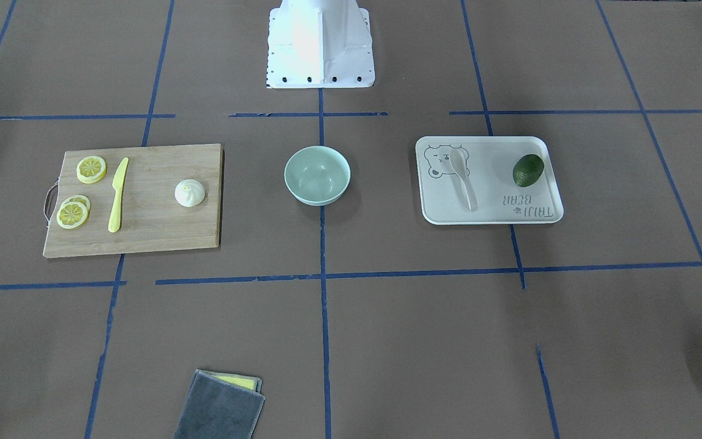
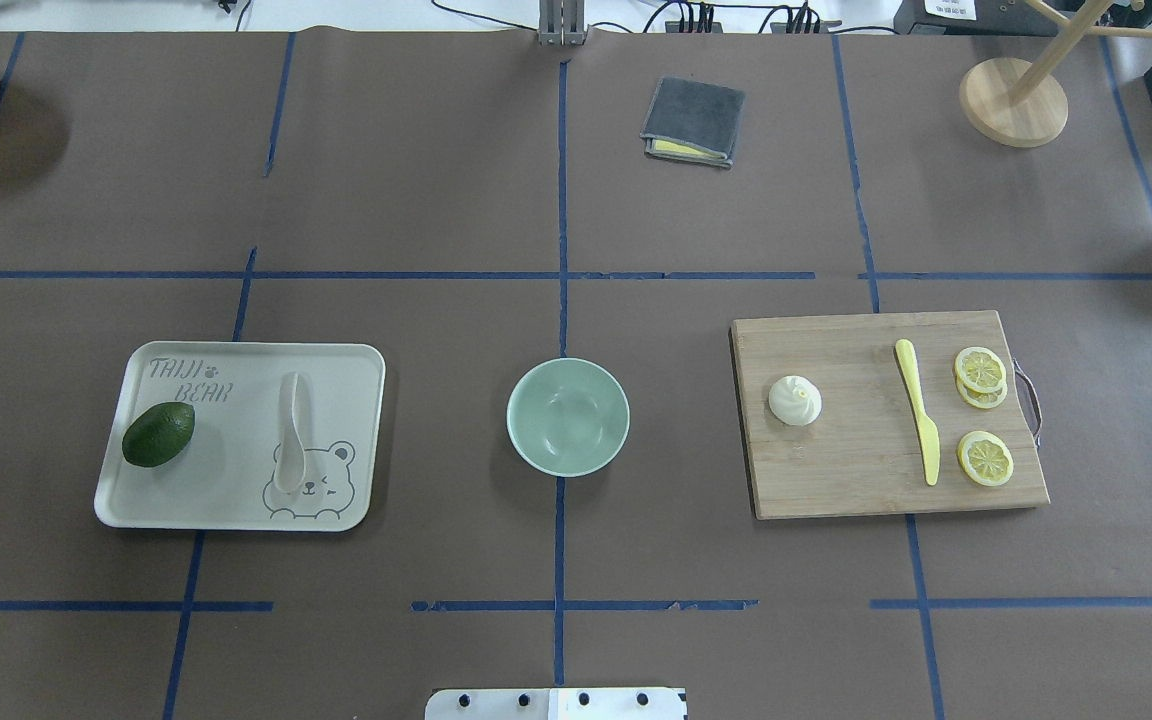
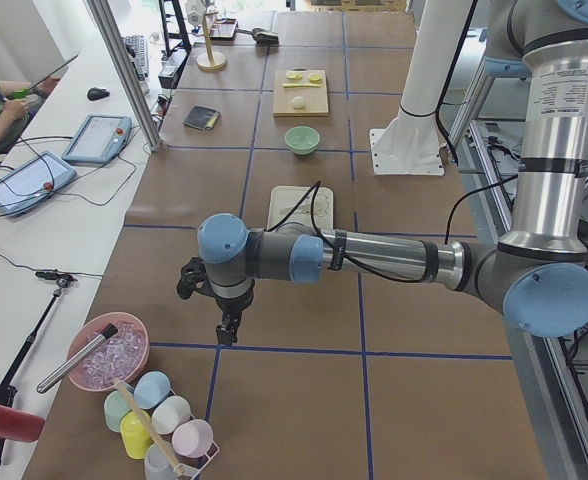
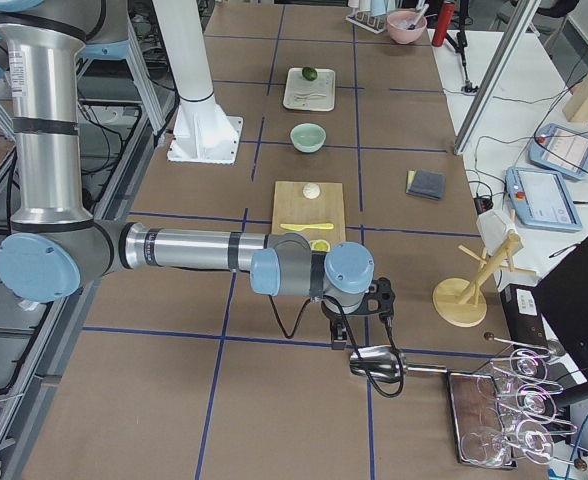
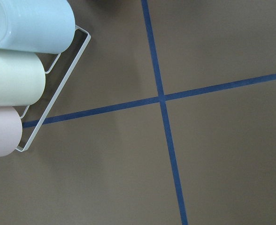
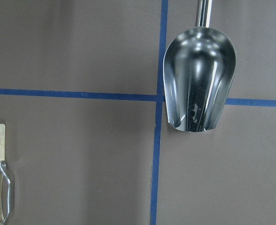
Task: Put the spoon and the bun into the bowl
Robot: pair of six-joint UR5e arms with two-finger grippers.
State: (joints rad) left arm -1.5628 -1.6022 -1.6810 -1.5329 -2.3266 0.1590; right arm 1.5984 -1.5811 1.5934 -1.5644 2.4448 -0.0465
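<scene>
The pale mint-green bowl (image 2: 568,416) stands empty at the table's middle. The off-white spoon (image 2: 291,432) lies on the beige bear tray (image 2: 236,505) on the robot's left. The white pleated bun (image 2: 794,400) sits on the wooden cutting board (image 2: 836,480) on the robot's right. My left gripper (image 3: 227,330) hangs far off at the table's left end, near a rack of cups. My right gripper (image 4: 340,340) hangs at the right end, beyond the board. Both show only in the side views, and both are open.
An avocado (image 2: 158,434) lies on the tray. A yellow knife (image 2: 918,410) and lemon slices (image 2: 984,458) lie on the board. A grey cloth (image 2: 693,121) lies at the far side. A metal scoop (image 6: 199,79) lies under the right wrist, coloured cups (image 5: 20,70) under the left.
</scene>
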